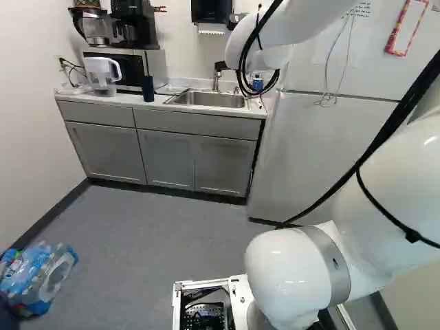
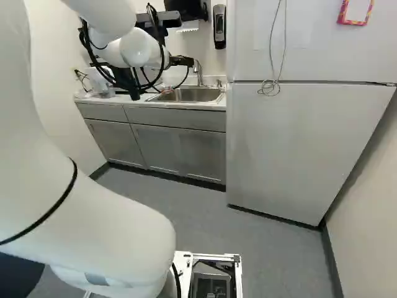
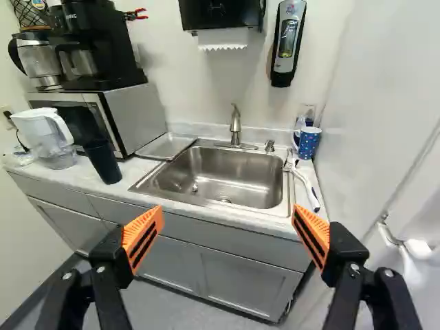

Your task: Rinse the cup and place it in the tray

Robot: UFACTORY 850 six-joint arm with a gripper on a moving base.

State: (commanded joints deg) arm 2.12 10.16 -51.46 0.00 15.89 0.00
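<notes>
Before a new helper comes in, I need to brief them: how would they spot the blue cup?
Find the big pale fridge, then the steel sink beside it. On the counter between them, the cup stands upright. Unlike the plain dark tumbler across the sink, it is blue with white dots.

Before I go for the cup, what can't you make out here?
- Blue cup, inside bottom: wrist view, hidden by its near wall.
- Item behind it: wrist view, partly covered by the cup.
- Black coffee maker, top: wrist view, cut off by the edge.
</notes>
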